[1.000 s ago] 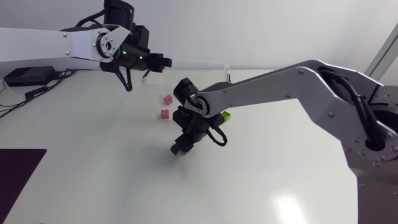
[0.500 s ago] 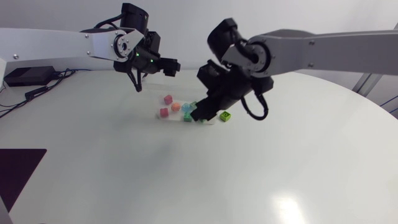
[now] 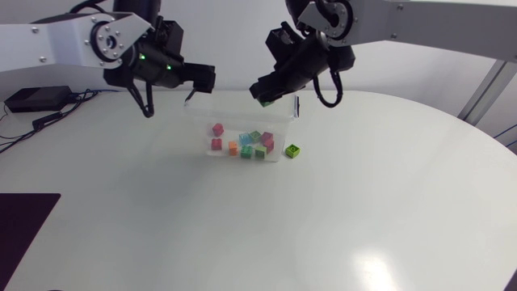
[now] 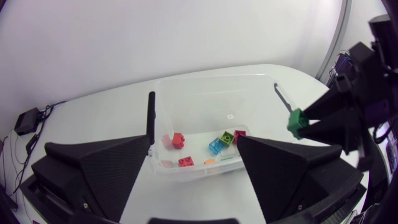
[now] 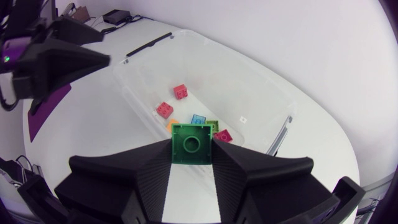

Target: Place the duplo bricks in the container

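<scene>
Green brick point(image 5: 191, 143) gripped by right claw point(image 5: 191, 150) above clear container point(image 4: 214, 79) on bench point(image 3: 363, 202). Left claw point(image 4: 194, 142) seen open, nothing held, near container's end.

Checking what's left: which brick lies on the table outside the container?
The lime-green brick beside the container; others are inside, one in the right claw.

White round matte table point(image 3: 388, 186) with a bright light reflection point(image 3: 373, 267) near its front edge. Small flat black box point(image 3: 32, 99) sits at the table's far left edge, and thin black cables point(image 3: 56, 115) trail from it across the surface. Dark purplish rectangular mat point(image 3: 24, 226) lies flat at the near left edge, well apart from the box. Both wrist views show the box and a cable far across the table; the right wrist view also shows a strip of the mat.
</scene>
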Available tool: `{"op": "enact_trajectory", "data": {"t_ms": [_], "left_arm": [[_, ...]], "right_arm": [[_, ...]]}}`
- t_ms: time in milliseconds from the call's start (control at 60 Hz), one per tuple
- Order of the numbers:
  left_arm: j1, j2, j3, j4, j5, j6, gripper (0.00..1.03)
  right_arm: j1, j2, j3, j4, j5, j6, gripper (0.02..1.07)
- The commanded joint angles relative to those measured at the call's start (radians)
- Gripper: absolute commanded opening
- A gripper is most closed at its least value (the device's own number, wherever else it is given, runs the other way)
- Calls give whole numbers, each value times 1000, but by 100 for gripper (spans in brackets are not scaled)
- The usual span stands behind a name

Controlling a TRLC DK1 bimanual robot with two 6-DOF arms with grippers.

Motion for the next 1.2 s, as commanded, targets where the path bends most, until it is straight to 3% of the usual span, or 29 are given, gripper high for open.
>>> {"op": "enact_trajectory", "data": {"t_ms": [0,117,217,467,517,650,950,1183], "left_arm": [[11,-78,-88,-9,-13,19,99],[8,-175,-190,1,-39,34,99],[3,-245,-257,10,-55,40,99],[2,-408,-371,22,-71,49,99],[0,-439,-389,27,-78,57,99],[-11,-501,-427,28,-91,60,99],[-57,-575,-521,64,-148,58,99],[-101,-600,-579,93,-215,60,99]], "right_arm": [[-16,84,80,-16,4,28,23],[-26,148,155,-14,4,40,25],[-33,202,207,-10,29,40,35],[-45,292,291,-28,33,24,87],[-51,283,291,-31,32,20,92],[-83,202,227,-17,19,12,97],[-174,-88,-169,128,-42,-74,98],[-264,-165,-368,202,-103,-141,98]]}}
